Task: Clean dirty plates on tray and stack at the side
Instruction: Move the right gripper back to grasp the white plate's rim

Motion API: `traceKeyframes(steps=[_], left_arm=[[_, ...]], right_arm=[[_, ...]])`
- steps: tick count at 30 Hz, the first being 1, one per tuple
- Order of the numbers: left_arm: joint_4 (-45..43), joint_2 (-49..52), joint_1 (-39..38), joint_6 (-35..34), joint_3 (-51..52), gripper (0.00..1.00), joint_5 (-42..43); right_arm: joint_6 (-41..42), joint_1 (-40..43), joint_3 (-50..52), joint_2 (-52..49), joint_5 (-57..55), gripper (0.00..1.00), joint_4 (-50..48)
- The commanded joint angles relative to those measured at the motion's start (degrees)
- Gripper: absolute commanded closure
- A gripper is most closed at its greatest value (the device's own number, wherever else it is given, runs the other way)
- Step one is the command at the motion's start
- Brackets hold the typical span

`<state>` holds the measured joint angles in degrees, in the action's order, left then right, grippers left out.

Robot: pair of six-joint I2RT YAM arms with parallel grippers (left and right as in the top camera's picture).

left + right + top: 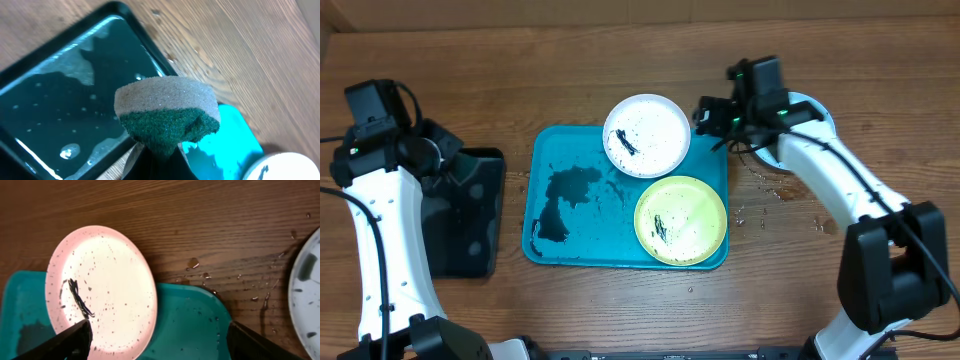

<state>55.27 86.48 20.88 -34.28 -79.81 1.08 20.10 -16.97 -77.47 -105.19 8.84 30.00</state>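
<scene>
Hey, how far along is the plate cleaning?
Done: one plate sits on the table beside the tray. In hand: left gripper holds the sponge; right gripper is open at the white plate. Left: that and the yellow-green plate, both smudged.

The white plate [110, 280] crowds one finger of the right gripper [159, 342]. Between its spread fingers lies open tray [192, 322] floor. Ahead is bare, wet table [200, 220].

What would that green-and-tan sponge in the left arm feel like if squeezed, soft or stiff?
Probably soft: the sponge bulges and folds where the left end effector pinches it. Likely light, though perhaps waterlogged and a bit slippery, given the droplets on the black tray nearby.
</scene>
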Motion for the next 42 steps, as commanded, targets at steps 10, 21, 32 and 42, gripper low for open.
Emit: traceKeyframes(steps=[10,21,32,42], left_arm=[[-1.46,0.42,-5.55,4.76,-0.92,0.96,1.92],[-1.57,0.42,-5.55,4.74,-0.92,0.96,1.92],[-1.57,0.42,-5.55,4.76,-0.92,0.96,1.92],[-1.84,0.42,-5.57,6.14,-0.92,0.96,3.76]], right_arm=[[0.74,-4.04,-0.44,-8.31,-3.65,0.26,-6.62],[1.38,-5.2,-0.44,-12.37,-2.67,0.51,-9.88],[-1.29,-5.49,-0.46,-13.55,-2.73,0.64,-13.44],[-1.14,-9.33,-0.68,-13.55,-2.71,0.91,-9.46]])
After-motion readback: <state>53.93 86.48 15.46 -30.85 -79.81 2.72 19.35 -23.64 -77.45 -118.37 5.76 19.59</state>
